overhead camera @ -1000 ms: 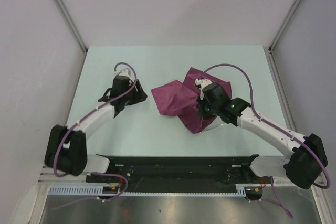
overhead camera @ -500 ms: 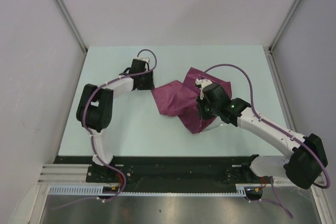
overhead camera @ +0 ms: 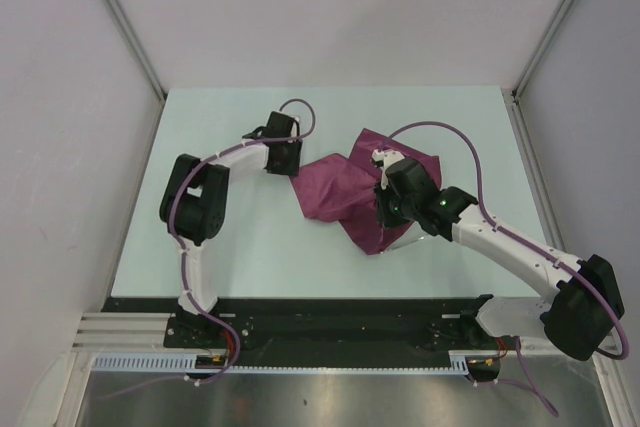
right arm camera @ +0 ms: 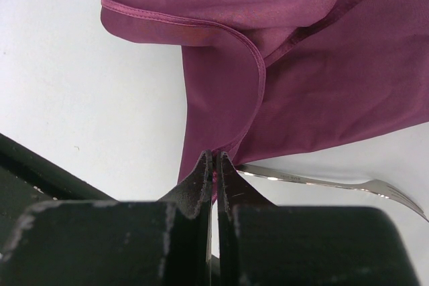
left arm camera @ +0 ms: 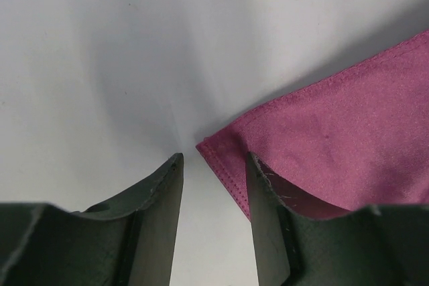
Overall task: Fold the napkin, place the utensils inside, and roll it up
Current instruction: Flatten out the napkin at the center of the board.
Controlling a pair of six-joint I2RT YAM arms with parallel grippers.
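One fork (right arm camera: pixel 322 182), crosswise in right wrist view, tines rightward, beside napkin (right arm camera: pixel 322 65)

The left arm (overhead camera: pixel 232 156) and right arm (overhead camera: pixel 505 244) are showing white links, black joints, purple cables (overhead camera: pixel 440 128) beyond the base rail (overhead camera: pixel 330 319).

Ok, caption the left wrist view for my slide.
Open left fingers framing a hemmed corner of the maroon napkin on the pale table.
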